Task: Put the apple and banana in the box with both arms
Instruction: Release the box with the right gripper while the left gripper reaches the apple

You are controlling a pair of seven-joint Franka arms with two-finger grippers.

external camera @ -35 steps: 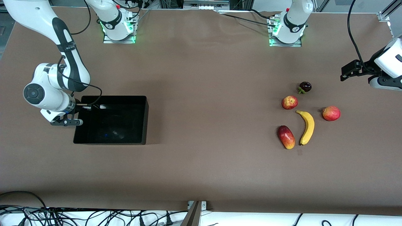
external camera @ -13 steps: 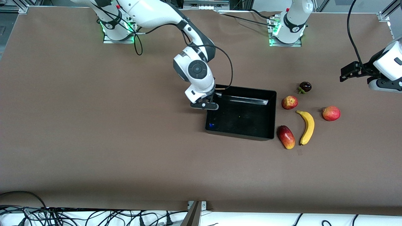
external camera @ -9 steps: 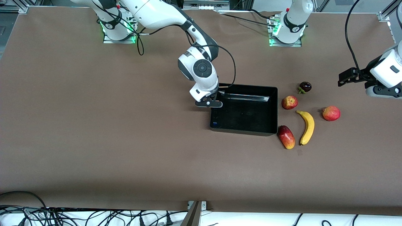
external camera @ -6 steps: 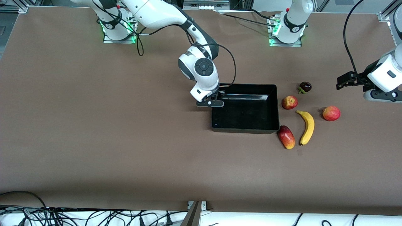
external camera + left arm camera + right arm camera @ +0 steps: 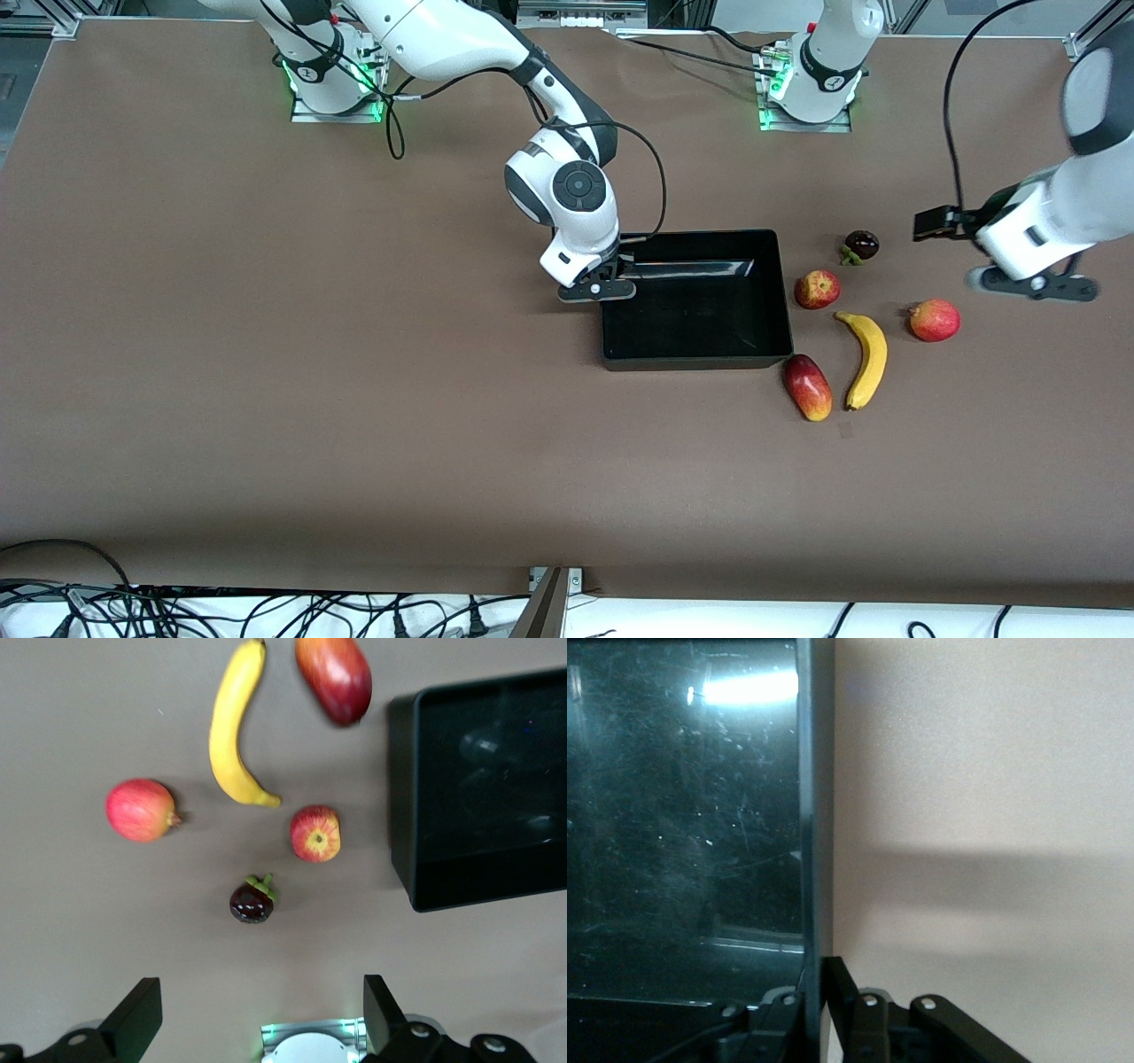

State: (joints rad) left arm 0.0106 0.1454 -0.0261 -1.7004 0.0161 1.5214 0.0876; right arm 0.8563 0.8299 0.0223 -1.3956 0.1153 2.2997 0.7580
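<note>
At the box (image 5: 696, 299) wall our right hand (image 5: 596, 290) is clamped; lifting now could tip it. Left hand (image 5: 257, 1028) hovers over the desk (image 5: 354, 399), fingers apart.

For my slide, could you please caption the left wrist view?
Open left gripper above apple, banana and box.

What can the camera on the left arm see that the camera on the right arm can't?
Only the left wrist view shows the fruit: the banana, the apple, a pinkish round fruit, an oblong red fruit and a small dark fruit, seen past the open left gripper.

Only the right wrist view shows the right gripper, closed on the box wall.

Both show the black box and the brown table.
</note>
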